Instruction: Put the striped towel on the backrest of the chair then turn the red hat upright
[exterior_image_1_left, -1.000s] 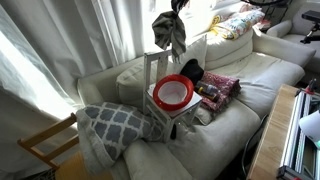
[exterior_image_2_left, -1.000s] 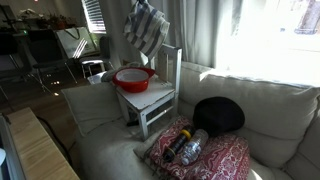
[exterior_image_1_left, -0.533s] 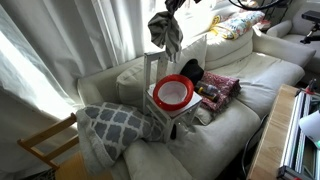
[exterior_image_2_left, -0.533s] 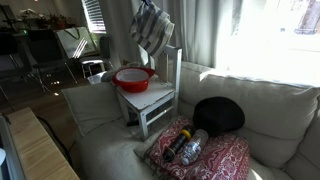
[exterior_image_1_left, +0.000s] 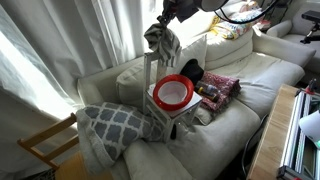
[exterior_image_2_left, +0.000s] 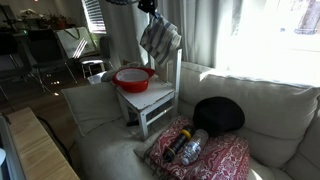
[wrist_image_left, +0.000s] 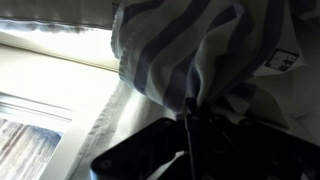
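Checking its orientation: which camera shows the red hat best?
An exterior view: the red hat shows its white inside, opening upward, on the chair. In an exterior view the hat sits side-on. The wrist view misses it.

The Franka arm (exterior_image_1_left: 205, 4) appears at the top edge of an exterior view as a pale, rounded casing, with a thin black cable (exterior_image_1_left: 232, 15) looping beside it. Its Robotiq gripper (exterior_image_1_left: 168, 16) is dark grey to black and blocky, and the gripper (exterior_image_2_left: 148, 6) shows as a black silhouette in an exterior view. In the wrist view, the gripper body (wrist_image_left: 200, 150) is a blurred, glossy black mass, and round screw heads can be made out.
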